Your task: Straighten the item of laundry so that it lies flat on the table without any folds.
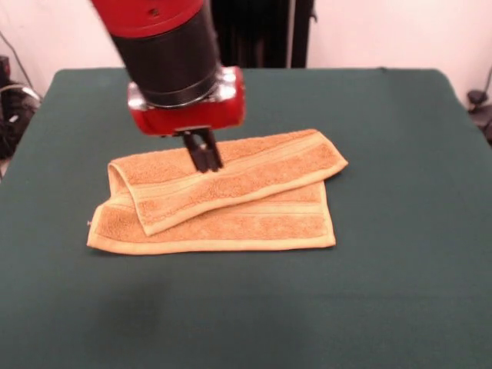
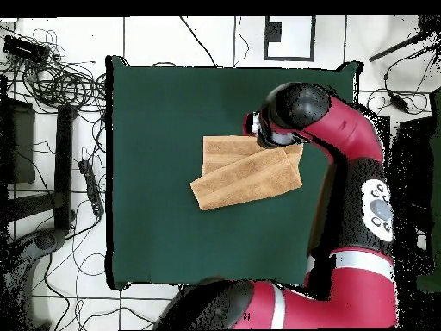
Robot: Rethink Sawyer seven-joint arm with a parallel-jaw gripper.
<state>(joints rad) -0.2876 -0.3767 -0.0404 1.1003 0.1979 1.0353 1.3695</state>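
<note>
A: How far are you with the towel [image 1: 231,204] now?

B: Not far, I think. You can see it lies near the middle of the table [image 1: 400,307], but it is folded. The upper layer goes across the lower layer at an angle, so 1 corner sticks out at one end, and at the other end the fold makes a round loop. Until this upper layer is opened out, the towel is not flat.

A: And the gripper [image 1: 206,160]? Is it holding the cloth?

B: In the front view its dark fingers [image 1: 209,154] are close together, and the tips are well above the folded layer. They neither pinch the cloth nor touch it. In the overhead view the arm covers the fingers.

A: So what is left for you?

B: Almost everything, in my judgement: take the upper layer, pull it away, then make it smooth.

A: Count the things for me.

B: 1 towel, 1 table, 1 arm with 1 gripper. You see at least 2 layers.
</note>
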